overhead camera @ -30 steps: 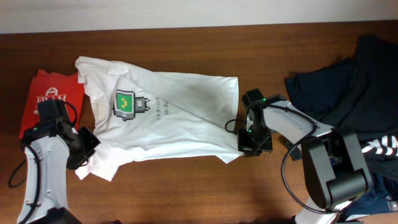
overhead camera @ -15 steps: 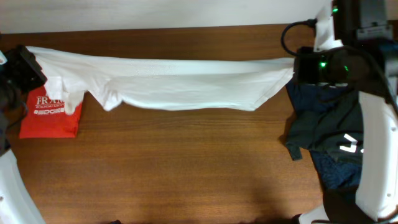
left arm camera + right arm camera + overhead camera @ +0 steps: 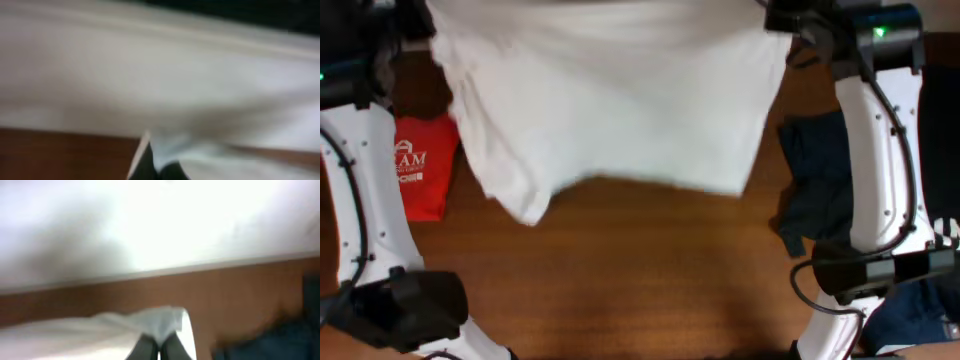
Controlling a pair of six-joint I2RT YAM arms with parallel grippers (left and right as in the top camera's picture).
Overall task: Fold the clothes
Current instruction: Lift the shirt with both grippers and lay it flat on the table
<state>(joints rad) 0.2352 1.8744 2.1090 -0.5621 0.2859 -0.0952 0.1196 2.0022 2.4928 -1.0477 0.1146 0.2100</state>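
Observation:
The white tee [image 3: 610, 100] hangs high above the table, stretched wide between both arms, its plain side toward the overhead camera; the print is hidden. My left gripper [image 3: 412, 18] is shut on its upper left corner, and white cloth [image 3: 165, 145] is pinched between the dark fingers in the blurred left wrist view. My right gripper [image 3: 785, 15] is shut on the upper right corner, with white cloth [image 3: 160, 322] bunched at the fingertips [image 3: 167, 347]. The tee's lower edge hangs loose over the wooden table [image 3: 650, 270].
A folded red garment with white lettering [image 3: 420, 165] lies at the left, partly behind the left arm. A pile of navy and black clothes [image 3: 820, 185] lies at the right, one piece with white marks [image 3: 948, 228] at the right edge.
Both grippers have lifted the white tee from flat on the table up toward the camera. It now hangs spread out and covers the table's upper middle.

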